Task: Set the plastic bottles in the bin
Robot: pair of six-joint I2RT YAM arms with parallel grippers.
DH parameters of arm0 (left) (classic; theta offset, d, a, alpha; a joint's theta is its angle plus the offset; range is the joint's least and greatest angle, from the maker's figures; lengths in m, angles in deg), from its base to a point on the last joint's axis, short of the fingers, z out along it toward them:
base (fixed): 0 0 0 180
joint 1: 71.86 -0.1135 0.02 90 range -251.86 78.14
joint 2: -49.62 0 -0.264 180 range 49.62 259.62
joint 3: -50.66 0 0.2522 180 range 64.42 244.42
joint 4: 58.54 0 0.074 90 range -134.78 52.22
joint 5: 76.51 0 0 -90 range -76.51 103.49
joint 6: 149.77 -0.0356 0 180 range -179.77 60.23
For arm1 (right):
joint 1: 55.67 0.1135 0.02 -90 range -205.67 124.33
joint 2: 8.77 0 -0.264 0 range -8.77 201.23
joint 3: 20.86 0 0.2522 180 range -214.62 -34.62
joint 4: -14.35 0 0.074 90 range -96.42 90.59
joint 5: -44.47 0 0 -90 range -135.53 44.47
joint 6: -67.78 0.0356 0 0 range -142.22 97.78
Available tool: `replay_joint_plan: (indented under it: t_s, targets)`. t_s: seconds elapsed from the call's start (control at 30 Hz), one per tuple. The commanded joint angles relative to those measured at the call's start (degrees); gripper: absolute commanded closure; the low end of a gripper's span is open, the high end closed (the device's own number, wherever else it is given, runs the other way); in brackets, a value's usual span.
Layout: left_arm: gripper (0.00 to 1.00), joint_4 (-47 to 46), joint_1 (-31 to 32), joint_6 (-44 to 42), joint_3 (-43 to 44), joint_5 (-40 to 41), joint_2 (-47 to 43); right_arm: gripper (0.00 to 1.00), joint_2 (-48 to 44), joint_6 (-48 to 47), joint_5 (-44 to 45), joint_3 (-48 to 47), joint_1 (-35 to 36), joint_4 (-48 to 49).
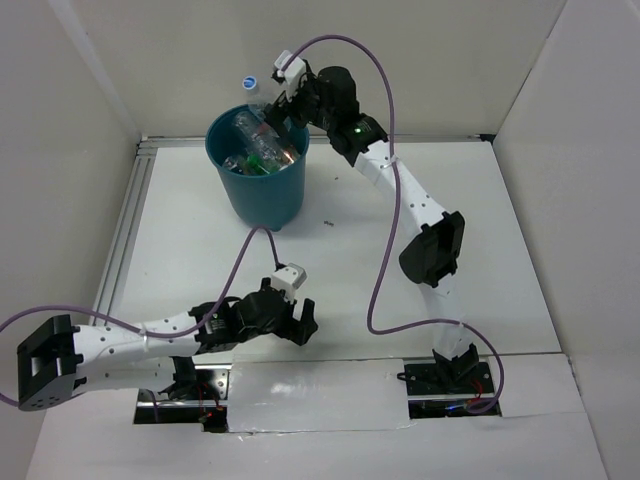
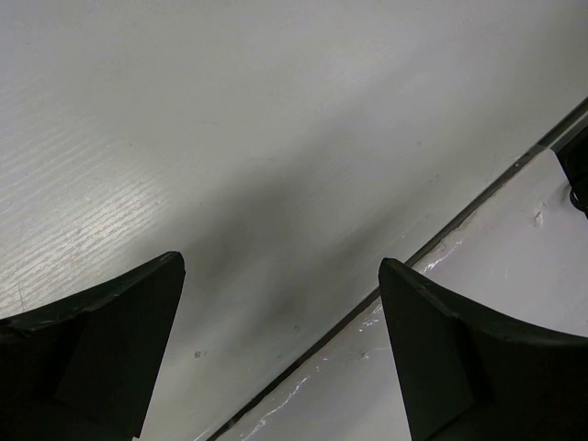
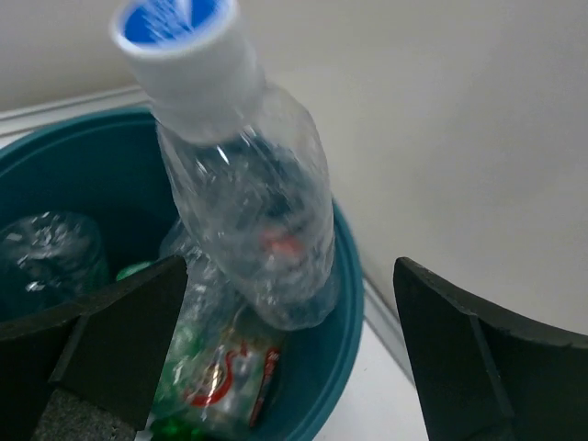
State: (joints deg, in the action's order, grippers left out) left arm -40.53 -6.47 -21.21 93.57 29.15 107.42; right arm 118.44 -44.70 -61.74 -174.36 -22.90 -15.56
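Hovering the right tool [image 1: 280, 105] over the far rim of the bin [image 1: 262, 195], jaws wide apart and gripping nothing, with the blue-capped bottle [image 3: 248, 211] tilted cap-up between them, base dipping inside the rim above the other bottles [image 1: 258, 148]. Looks like a plain drop from here. Idling the left tool [image 1: 293, 333] spread and empty over the near table [image 1: 480, 250], well apart from the bin.

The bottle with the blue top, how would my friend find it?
Look for the big teal bin at the far end of the white table. One clear crinkly bottle pokes up above its far rim. The other bottles sit low inside the bin; only this one shows a white cap with a blue top.
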Motion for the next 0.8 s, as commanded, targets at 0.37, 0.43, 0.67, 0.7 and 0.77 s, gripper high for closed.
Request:
replay_joint_plan:
  t_s: [0.37,0.43,0.67,0.7,0.77]
  targets:
    - [0.0,-1.6,-0.8,-8.9,10.5,-1.4,5.5,0.0,-25.0,1.5,-2.3,17.2,-6.1,-10.1]
    - [0.0,-1.6,-0.8,-9.5,11.0,-1.9,5.5,0.0,-29.0,2.2,-1.6,22.5,-8.2,-9.4]
    - [0.0,-1.5,-1.8,-11.2,12.9,-3.1,6.7,0.0,-33.9,7.8,0.4,27.4,-19.0,-14.0]
    - [0.0,-1.5,-2.4,-11.2,13.6,-3.1,6.7,0.0,-33.9,8.3,2.8,27.4,-19.8,-16.2]
    - [0.0,-1.0,-2.4,-11.2,14.4,-2.5,6.0,0.0,-33.9,11.3,7.9,29.3,-21.7,-19.2]
